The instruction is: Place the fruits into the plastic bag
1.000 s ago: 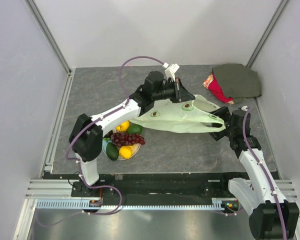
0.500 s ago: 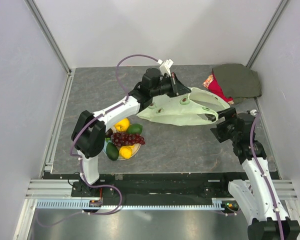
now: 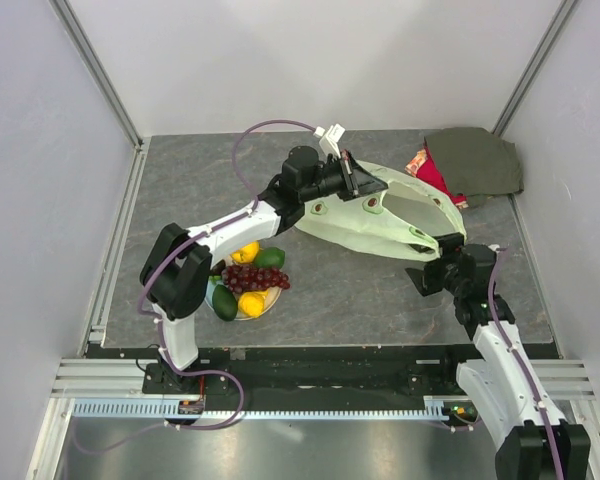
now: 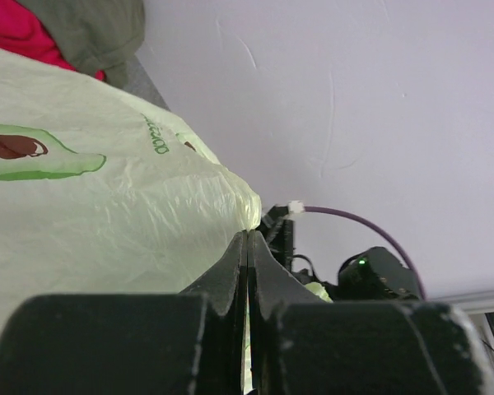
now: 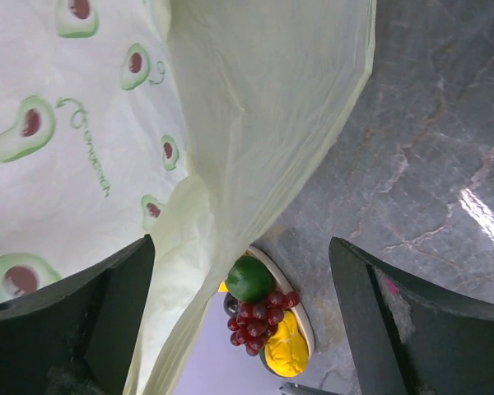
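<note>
Left gripper: mine, pinched tight on the plastic bag rim.
Right gripper: mine, spread wide, empty, beside the bag's lower edge.
Room: a strip of table separates bag from fruits.

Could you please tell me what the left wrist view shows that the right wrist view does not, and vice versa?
Only left wrist: the left gripper shut on the edge of the thin pale green plastic bag, and the red and dark green cloth. Only right wrist: the right gripper open, the grey marbled table, and the pale plate holding a green avocado, dark red grape bunch and yellow fruit. Both: the bag with its avocado prints.
</note>
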`<state>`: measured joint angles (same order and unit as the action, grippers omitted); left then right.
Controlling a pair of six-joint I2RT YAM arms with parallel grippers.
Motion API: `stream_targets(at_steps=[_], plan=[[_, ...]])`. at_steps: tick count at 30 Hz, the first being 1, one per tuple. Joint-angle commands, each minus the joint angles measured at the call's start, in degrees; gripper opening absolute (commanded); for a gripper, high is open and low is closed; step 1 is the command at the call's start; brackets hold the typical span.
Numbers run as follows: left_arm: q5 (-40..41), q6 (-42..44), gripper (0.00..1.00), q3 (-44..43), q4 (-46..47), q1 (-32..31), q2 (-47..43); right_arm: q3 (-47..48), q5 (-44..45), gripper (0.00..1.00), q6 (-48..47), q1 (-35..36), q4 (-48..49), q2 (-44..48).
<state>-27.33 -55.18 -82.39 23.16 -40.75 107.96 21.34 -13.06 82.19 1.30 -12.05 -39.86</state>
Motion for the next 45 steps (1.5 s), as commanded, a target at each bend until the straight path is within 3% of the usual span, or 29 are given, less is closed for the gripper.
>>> stream_targets(at_steps=[1,18,21,23,25,26,27,28,33,41,44,45], plan=[[-0.6,-2.7,0.02,-1.2,5.0,-1.6,-3.3,-1.7,-2.0,0.94,3.9,0.0,5.1,-1.1],[-0.6,-4.0,0.02,-3.1,8.1,-2.8,-3.1,-6.8,-2.1,0.91,9.9,2.8,8.3,-4.5],[-1.5,-4.5,0.02,-2.3,8.4,-3.0,-3.5,-6.8,-1.3,0.80,9.3,2.8,10.3,-6.3],[-2.2,-5.1,0.02,-1.1,9.5,-2.9,-4.4,-5.4,0.6,0.65,6.9,2.8,10.7,-8.0],[-3.6,-5.4,0.02,0.5,10.9,-2.4,-4.8,-4.6,2.2,0.44,5.4,2.7,11.5,-9.4],[-4.6,-5.5,0.02,1.2,11.3,-2.0,-5.6,-3.7,2.8,0.31,4.4,2.7,11.5,-9.7],[-4.5,-5.7,0.01,3.7,12.0,-0.5,-6.3,-3.2,3.5,0.09,3.6,2.7,11.5,-10.1],[-4.3,-6.1,0.02,5.5,13.7,0.6,-7.3,-2.1,3.9,0.01,2.8,2.2,10.9,-10.3],[-6.6,-2.9,0.01,12.6,12.2,8.8,-13.0,4.1,10.3,0.00,-7.5,-0.3,1.9,-8.4],[-13.0,10.3,0.02,11.7,-3.4,10.1,-14.4,18.7,18.8,0.00,-24.9,-0.8,-5.4,-7.0],[-14.9,13.2,0.22,9.5,-5.6,10.1,-14.4,24.3,16.6,0.00,-32.6,-0.9,-5.6,-8.2],[-15.5,13.8,0.43,8.7,-6.5,10.1,-14.4,25.9,15.8,0.00,-34.8,-0.9,-6.0,-8.7]])
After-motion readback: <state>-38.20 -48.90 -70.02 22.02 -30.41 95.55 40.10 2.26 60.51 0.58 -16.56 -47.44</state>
